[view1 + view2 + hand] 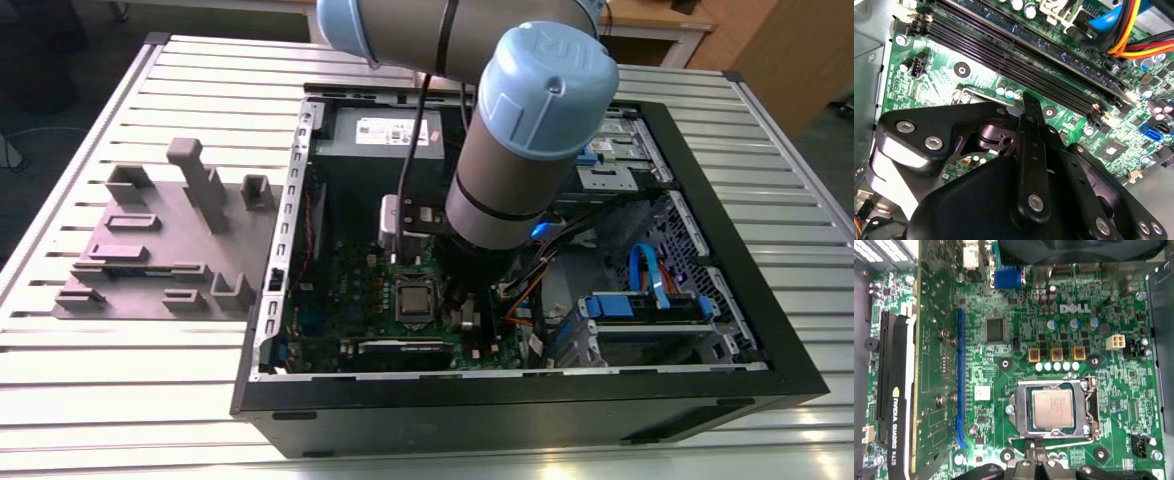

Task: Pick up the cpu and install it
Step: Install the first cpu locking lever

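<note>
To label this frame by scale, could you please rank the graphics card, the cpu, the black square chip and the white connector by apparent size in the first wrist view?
1. graphics card, though it stands nearer the camera
2. cpu
3. black square chip
4. white connector, only slightly smaller than the chip

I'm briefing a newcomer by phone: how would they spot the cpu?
Look inside the open computer case at the green motherboard. Within its silver socket frame lies the cpu: a small flat square with a dull metal top, unlike the black chips around.
</note>
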